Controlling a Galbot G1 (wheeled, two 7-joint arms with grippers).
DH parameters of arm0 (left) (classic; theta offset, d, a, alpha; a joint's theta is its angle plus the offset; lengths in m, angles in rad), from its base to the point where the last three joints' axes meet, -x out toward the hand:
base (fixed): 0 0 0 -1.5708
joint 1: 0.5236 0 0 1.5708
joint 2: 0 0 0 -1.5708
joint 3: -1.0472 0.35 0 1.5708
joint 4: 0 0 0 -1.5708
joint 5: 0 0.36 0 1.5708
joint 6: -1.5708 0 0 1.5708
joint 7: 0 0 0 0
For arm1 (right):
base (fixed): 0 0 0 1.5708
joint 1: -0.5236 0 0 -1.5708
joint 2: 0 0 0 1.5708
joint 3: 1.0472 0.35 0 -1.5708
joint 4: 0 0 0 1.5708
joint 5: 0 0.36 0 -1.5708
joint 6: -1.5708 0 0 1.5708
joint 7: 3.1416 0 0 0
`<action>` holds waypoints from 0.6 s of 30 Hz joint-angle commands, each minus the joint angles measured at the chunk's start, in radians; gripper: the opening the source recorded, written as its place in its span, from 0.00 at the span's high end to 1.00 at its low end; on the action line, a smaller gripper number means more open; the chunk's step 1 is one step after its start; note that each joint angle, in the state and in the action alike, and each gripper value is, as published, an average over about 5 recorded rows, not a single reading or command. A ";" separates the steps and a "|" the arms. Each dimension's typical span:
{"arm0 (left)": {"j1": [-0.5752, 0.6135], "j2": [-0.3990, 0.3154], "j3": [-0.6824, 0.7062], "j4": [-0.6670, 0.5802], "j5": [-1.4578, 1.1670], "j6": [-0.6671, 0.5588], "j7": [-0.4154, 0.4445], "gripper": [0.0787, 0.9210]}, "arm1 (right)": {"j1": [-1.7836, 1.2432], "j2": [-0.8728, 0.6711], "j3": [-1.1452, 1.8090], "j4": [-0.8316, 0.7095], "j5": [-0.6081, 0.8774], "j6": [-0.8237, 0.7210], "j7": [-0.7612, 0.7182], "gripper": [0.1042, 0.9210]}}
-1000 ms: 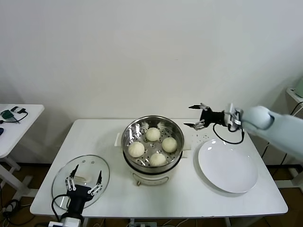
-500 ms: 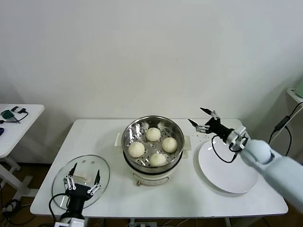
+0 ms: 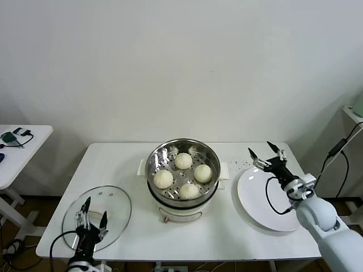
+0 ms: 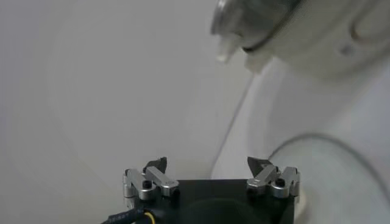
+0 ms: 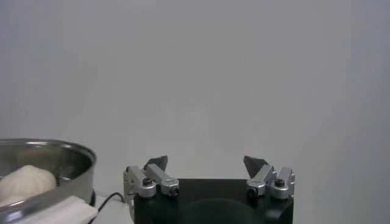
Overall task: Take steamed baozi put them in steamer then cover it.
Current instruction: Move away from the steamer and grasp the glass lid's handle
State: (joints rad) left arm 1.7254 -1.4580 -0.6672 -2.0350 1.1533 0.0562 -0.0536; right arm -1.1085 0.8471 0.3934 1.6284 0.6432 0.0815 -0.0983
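Note:
The steamer (image 3: 154, 160) stands mid-table, uncovered, with several baozi (image 3: 183, 161) on its perforated tray. Its glass lid (image 3: 113, 199) lies flat on the table at the front left. My left gripper (image 3: 95, 212) hangs open just over the lid's near part, holding nothing. In the left wrist view the left gripper (image 4: 207, 163) is open, with the steamer (image 4: 274, 24) beyond it. My right gripper (image 3: 261, 148) is open and empty above the far left rim of the white plate, right of the steamer. The right wrist view shows that gripper (image 5: 206, 161) open, the steamer's rim (image 5: 55, 151) and one baozi (image 5: 24, 181).
A bare white plate (image 3: 275, 207) lies on the table's right side. A second small table (image 3: 22, 153) with small items stands at far left. Behind the table is a white wall. A black cable (image 3: 340, 156) hangs at far right.
My right gripper has drawn back from beside the steamer's rim, rightward and nearer, to above the plate's far edge. My left gripper has turned and dropped a little over the lid.

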 commanded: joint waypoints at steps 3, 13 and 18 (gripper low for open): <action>-0.123 -0.005 -0.097 0.227 0.483 -0.140 -0.021 0.12 | -0.122 0.123 0.203 0.029 -0.048 -0.060 -0.019 0.12; -0.193 0.005 -0.146 0.332 0.466 -0.195 -0.040 0.12 | -0.117 0.125 0.193 0.030 -0.069 -0.059 -0.034 0.12; -0.238 0.013 -0.168 0.376 0.462 -0.220 -0.086 0.12 | -0.122 0.125 0.197 0.027 -0.076 -0.057 -0.038 0.12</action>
State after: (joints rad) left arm 1.5738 -1.4538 -0.7868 -1.7807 1.5407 -0.0977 -0.0881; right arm -1.2055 0.9497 0.5534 1.6506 0.5809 0.0351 -0.1304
